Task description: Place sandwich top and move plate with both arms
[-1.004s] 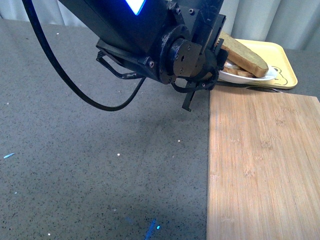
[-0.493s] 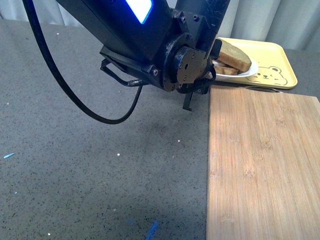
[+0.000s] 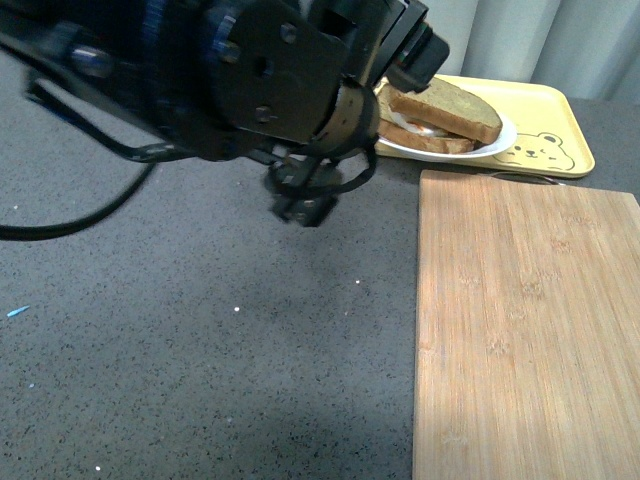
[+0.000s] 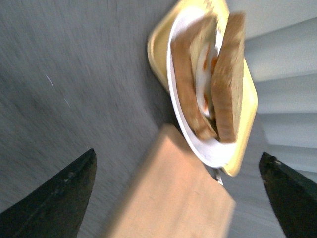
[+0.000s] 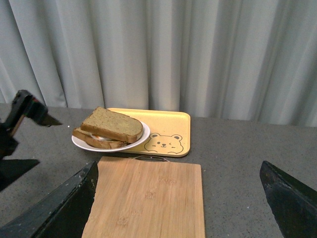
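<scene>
Golden-brown toast sandwich top (image 5: 113, 124) lies on the egg slice, on the round white plate (image 5: 132, 144), beyond both empty, spread claws. Advice: grip opposite rim edges, lift level.

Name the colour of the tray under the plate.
Yellow tray with a bear drawing, clearest in the right wrist view.

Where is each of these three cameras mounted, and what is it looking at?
Front view: on the robot's body, facing forward over the cutting board; the left arm fills the upper left.
Left wrist view: on the left arm, blurred, jaws apart, facing the plate.
Right wrist view: on the right arm, jaws apart, facing the curtain.
All share the sandwich top.
</scene>
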Tool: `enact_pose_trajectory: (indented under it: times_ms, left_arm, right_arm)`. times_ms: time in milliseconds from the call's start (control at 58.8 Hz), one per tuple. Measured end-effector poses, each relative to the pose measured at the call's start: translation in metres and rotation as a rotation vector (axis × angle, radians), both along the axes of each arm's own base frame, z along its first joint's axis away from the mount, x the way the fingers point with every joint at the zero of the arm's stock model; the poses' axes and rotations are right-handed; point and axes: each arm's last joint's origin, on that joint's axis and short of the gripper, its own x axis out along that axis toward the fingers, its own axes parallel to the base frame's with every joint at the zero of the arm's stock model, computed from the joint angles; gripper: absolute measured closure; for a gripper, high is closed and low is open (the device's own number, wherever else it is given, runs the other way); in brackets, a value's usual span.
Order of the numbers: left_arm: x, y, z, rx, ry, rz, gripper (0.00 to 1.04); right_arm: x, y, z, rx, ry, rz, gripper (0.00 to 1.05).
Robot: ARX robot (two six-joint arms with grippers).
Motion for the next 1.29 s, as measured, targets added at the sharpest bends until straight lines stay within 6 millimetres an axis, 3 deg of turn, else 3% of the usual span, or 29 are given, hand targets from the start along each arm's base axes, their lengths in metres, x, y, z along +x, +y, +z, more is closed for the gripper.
enact_pose_trajectory:
  times_ms: [119, 221, 340, 527, 749, 902, 1293]
  left_arm:
    - [-0.030, 0.035, 0.002, 0.384, -0.373, 0.036, 0.31]
    - [-0.054, 0.076, 0.013, 0.620, -0.520, 0.023, 0.47]
    - [-0.080, 0.116, 0.028, 0.771, -0.574, 0.028, 0.67]
    - [-0.120, 0.158, 0.026, 0.861, -0.548, -0.019, 1.01]
    - [-0.164, 0.195, 0.041, 0.876, -0.551, -0.018, 1.01]
    - [-0.185, 0.207, 0.041, 0.877, -0.551, -0.029, 1.01]
    - [-0.211, 0.227, 0.044, 0.881, -0.556, -0.018, 1.01]
  right_arm:
    - [0.000, 0.000, 0.000, 0.000, 0.000, 0.000, 0.09]
    - [0.000, 0.000, 0.000, 0.000, 0.000, 0.000, 0.09]
    - [0.000, 0.000, 0.000, 0.000, 0.000, 0.000, 0.09]
    - [0.000, 0.000, 0.000, 0.000, 0.000, 0.000, 0.09]
    - [0.000, 0.000, 0.000, 0.000, 0.000, 0.000, 0.09]
    - [0.000, 0.000, 0.000, 0.000, 0.000, 0.000, 0.09]
    - [0.000, 0.000, 0.000, 0.000, 0.000, 0.000, 0.09]
